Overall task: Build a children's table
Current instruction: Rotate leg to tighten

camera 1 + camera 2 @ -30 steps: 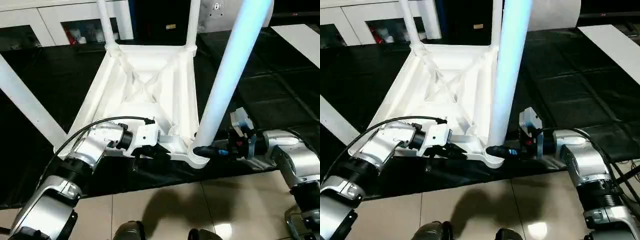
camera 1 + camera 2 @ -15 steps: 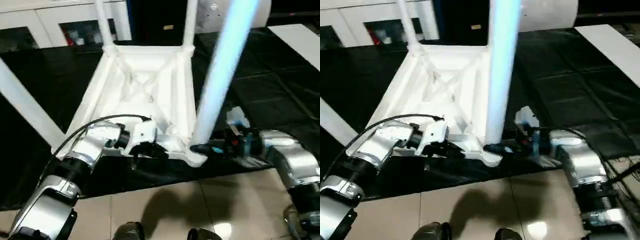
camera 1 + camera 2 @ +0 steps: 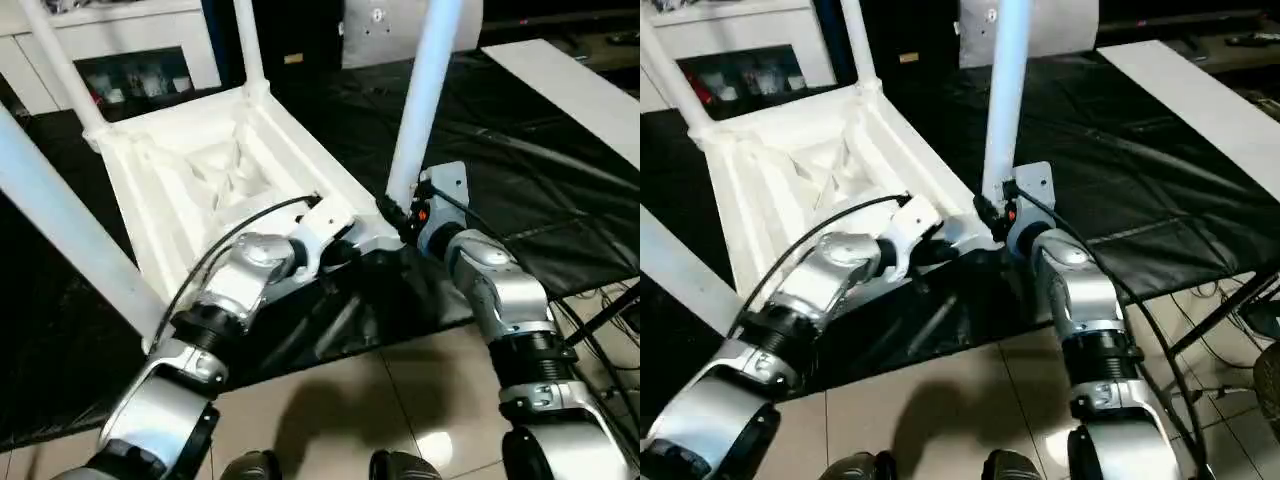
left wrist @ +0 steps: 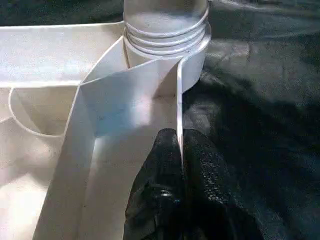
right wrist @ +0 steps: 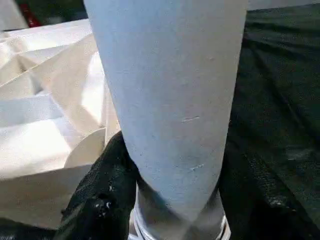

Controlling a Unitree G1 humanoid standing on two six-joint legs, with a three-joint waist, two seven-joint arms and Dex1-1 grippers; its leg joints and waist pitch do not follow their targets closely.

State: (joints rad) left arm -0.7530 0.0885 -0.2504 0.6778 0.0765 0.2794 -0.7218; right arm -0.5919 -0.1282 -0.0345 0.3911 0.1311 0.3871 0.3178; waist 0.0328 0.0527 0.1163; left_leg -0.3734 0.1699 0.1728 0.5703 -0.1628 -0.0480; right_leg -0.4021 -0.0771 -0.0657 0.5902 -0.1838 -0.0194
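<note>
On black-covered worktable, left hand pinches table rim, right hand grips leg.

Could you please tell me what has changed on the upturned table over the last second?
The children's table has swung around on the black worktable, its gripped corner now further from the robot. Unchanged: the left gripper stays pinched on the rim wall, the right gripper stays around the base of the near leg.
</note>
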